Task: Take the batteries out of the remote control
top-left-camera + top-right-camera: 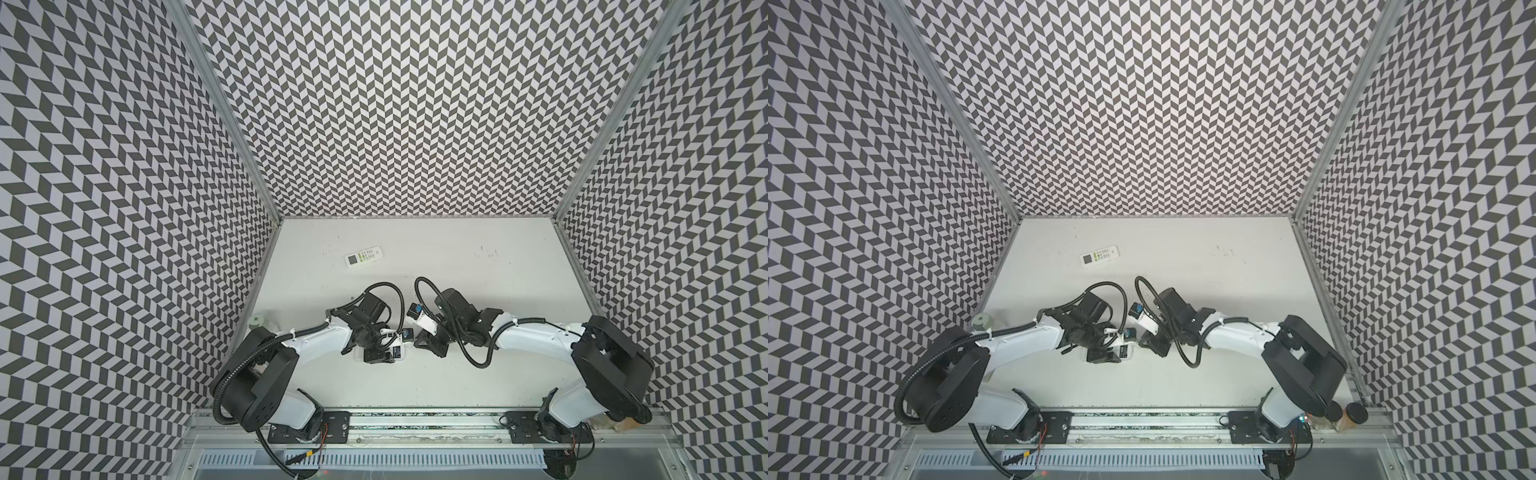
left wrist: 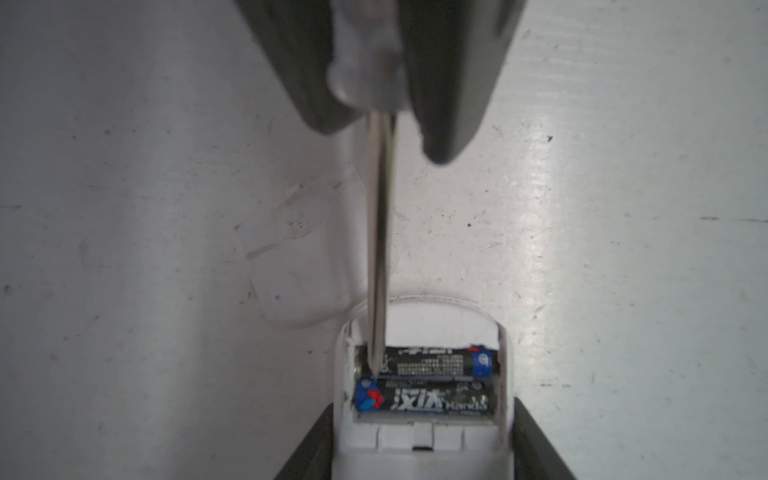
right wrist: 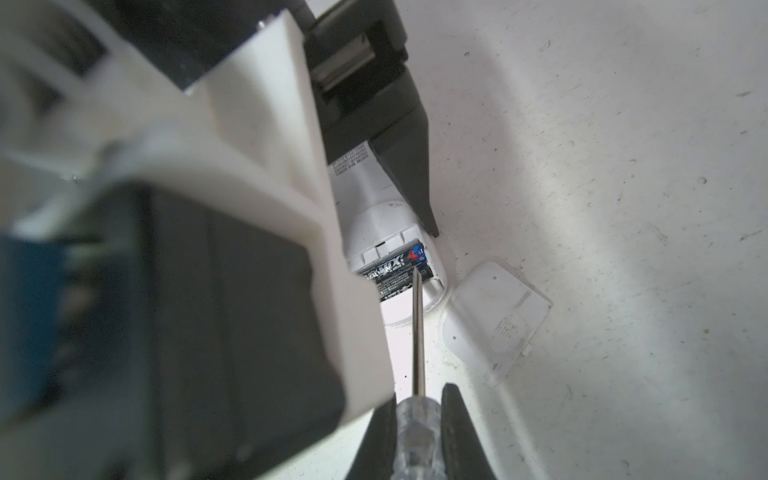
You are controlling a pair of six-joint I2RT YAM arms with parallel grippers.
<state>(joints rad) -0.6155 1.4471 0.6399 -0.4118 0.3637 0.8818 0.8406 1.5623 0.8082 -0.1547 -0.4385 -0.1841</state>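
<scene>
We see the right gripper clenched on the clear plastic handle of a screwdriver, its two dark fingers pressing the handle from either side. From those fingers the thin metal shaft runs straight out. Its tip sits at one end of the open battery bay, at the seam between the two batteries, apparently touching them. The left gripper grasps the white remote control across its width, one dark finger against each long edge, with the bay just past the fingertips. Both batteries are black cells with blue ends, seated side by side across the remote control; the one nearer the left fingers shows white lettering. Beyond the left fingertips, just beside the remote control's rounded end and off to one side of the shaft, a translucent white battery cover lies flat on the white table. We cannot tell whether it touches the remote control. In both top views the two grippers meet near the table's middle, and a second remote with a small display lies well beyond them toward the back wall.
</scene>
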